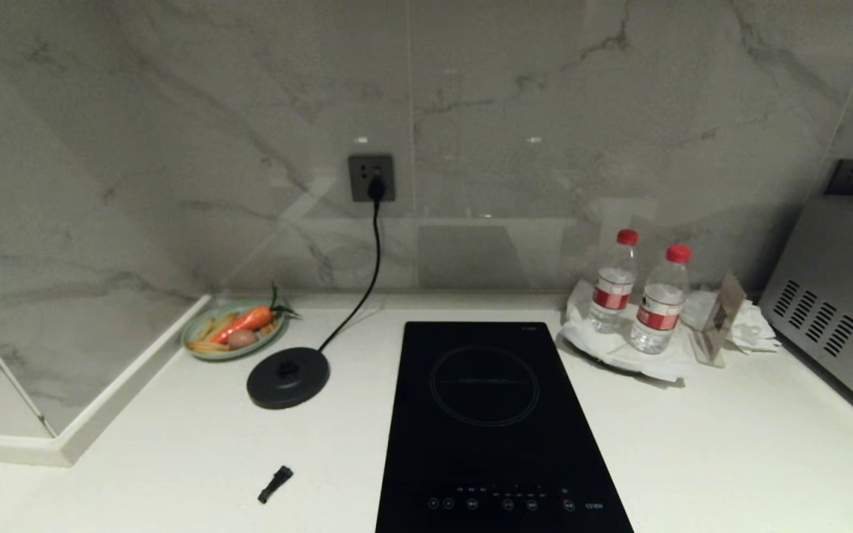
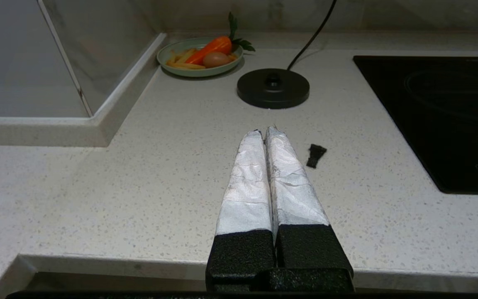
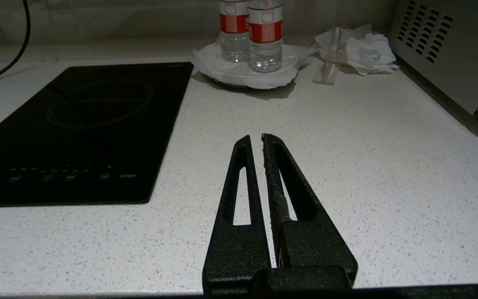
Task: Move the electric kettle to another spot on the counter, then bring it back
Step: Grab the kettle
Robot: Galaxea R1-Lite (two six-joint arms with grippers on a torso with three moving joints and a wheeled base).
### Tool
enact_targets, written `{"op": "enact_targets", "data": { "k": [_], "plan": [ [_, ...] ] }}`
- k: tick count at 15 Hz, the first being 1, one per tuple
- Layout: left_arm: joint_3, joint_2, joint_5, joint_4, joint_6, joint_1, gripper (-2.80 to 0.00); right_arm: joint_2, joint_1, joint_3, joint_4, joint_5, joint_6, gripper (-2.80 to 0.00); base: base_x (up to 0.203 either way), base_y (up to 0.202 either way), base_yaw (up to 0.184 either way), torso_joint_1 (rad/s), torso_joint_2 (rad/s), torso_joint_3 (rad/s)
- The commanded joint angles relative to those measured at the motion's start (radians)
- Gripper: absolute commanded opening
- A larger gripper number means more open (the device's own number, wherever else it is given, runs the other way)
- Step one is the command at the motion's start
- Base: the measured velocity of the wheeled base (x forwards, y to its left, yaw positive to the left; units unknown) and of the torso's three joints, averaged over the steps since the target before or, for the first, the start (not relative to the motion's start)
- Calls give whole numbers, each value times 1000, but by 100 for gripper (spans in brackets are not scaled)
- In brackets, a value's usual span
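White speckled counter (image 1: 730, 444) lies bare along its front edge to the right of the inset hob (image 1: 497, 429). Left of the hob sit one corded base disc (image 1: 288, 377), without the electric kettle, and one plate (image 1: 197, 348) holding a carrot. Two bottles (image 1: 637, 292) stand right. Left gripper (image 2: 263, 132) and right gripper (image 3: 254, 139) are both closed, empty.

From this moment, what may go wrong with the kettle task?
1. No kettle is visible in any view; only its base stands on the counter, so there may be nothing to move.
2. The cord runs from the base to the wall socket; an arm reaching there might snag it.
3. A small black piece lies loose near the front edge and could be knocked off.
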Motion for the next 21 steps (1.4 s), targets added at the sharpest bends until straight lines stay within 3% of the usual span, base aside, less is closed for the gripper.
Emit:
{"op": "enact_targets", "data": {
  "k": [1, 21],
  "plan": [
    [0, 1, 0, 0, 0, 0, -280, 0, 0, 0, -1, 0, 0, -280, 0, 0, 0, 150, -383, -233],
    [0, 1, 0, 0, 1, 0, -280, 0, 0, 0, -1, 1, -2, -280, 0, 0, 0, 135, -311, -181]
  ]
}}
